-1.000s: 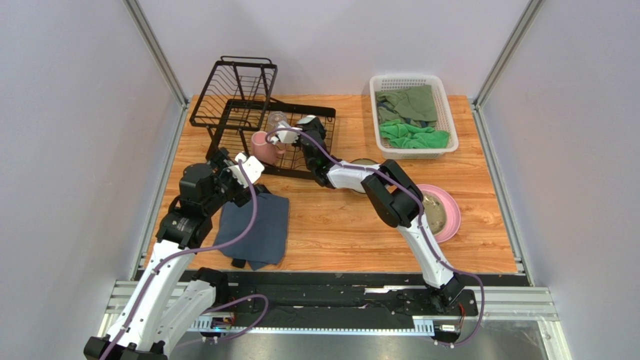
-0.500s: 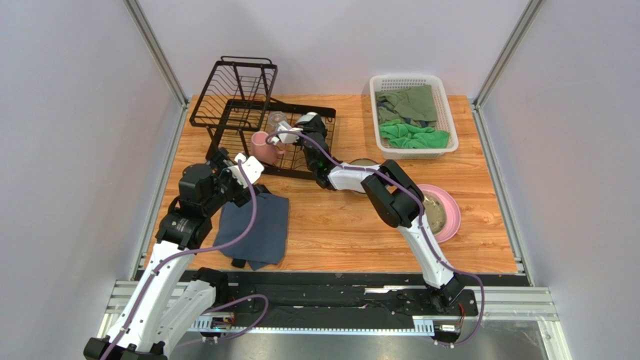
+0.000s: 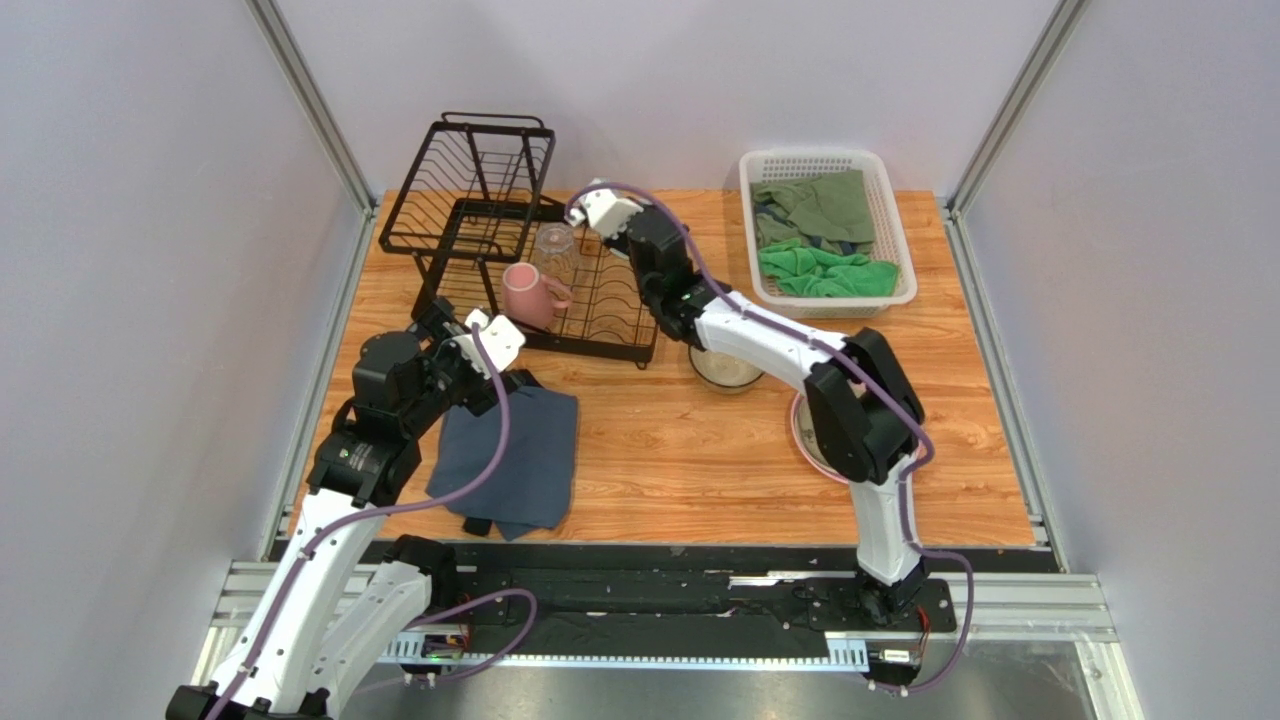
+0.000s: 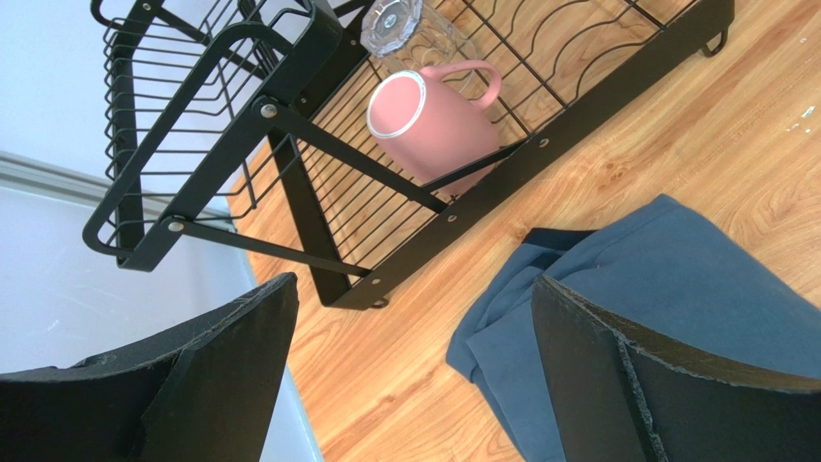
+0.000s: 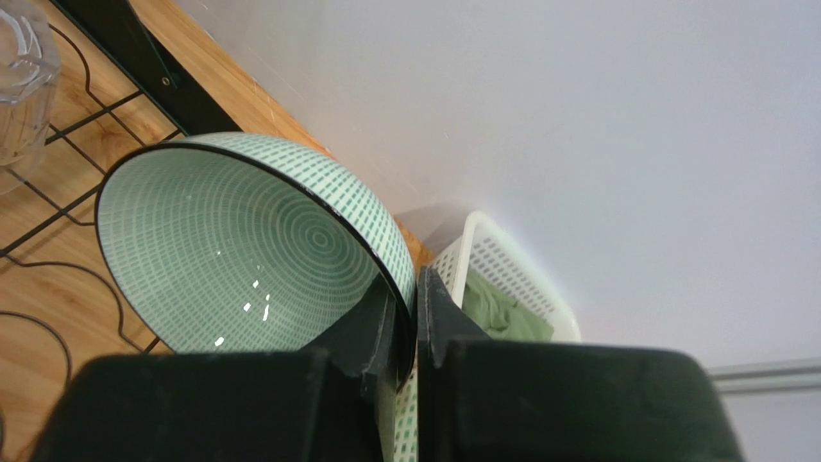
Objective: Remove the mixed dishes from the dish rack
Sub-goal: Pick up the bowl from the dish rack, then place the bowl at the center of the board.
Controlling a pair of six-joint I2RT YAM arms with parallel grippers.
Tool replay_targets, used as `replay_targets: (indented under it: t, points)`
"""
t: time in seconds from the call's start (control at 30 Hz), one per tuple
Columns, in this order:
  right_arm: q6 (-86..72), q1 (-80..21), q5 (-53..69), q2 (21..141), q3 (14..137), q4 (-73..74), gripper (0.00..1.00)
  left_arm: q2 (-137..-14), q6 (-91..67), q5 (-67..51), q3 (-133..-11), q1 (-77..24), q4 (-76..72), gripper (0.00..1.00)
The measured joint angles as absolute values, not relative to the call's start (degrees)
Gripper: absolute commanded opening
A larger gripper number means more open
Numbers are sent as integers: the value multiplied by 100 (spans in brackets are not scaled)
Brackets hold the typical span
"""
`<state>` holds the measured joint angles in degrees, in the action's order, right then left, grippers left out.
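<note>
The black wire dish rack [image 3: 469, 192] stands at the back left of the table. A pink mug [image 3: 526, 293] and a clear glass [image 3: 556, 248] sit on its lower tray; both also show in the left wrist view, the mug [image 4: 434, 120] and the glass [image 4: 395, 19]. My right gripper [image 3: 604, 212] is above the rack's back right corner. It is shut on the rim of the pale green bowl, held tilted. My left gripper [image 3: 478, 333] is open and empty, well above the table between the rack's front edge [image 4: 501, 178] and a blue-grey cloth [image 4: 665, 289].
The folded blue-grey cloth [image 3: 511, 450] lies front left. A white basket [image 3: 819, 225] of green cloths stands at the back right. A cream dish [image 3: 727, 368] sits mid-table. A plate's edge [image 3: 806, 438] shows under the right arm's elbow.
My right gripper has risen from low over the rack's lower tray and moved back and right, with the bowl in it. The right elbow swung right. The left arm barely moved.
</note>
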<state>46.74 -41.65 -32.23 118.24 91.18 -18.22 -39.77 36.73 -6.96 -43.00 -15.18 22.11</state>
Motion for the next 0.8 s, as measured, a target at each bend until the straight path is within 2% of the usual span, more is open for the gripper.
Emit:
replay_targets:
  t: [0.2, 0.47, 0.8]
  points:
    - [3262, -3857, -2832, 11078, 9548, 25, 0, -3887, 3671, -714, -4300, -1518, 2296, 99]
    - [1752, -3089, -1732, 10353, 9588, 2316, 0, -3870, 3632, -895, -4305, -1518, 2589, 99]
    - [987, -2283, -379, 9470, 8788, 3732, 0, -3918, 3610, -1205, -4368, -1518, 2904, 99]
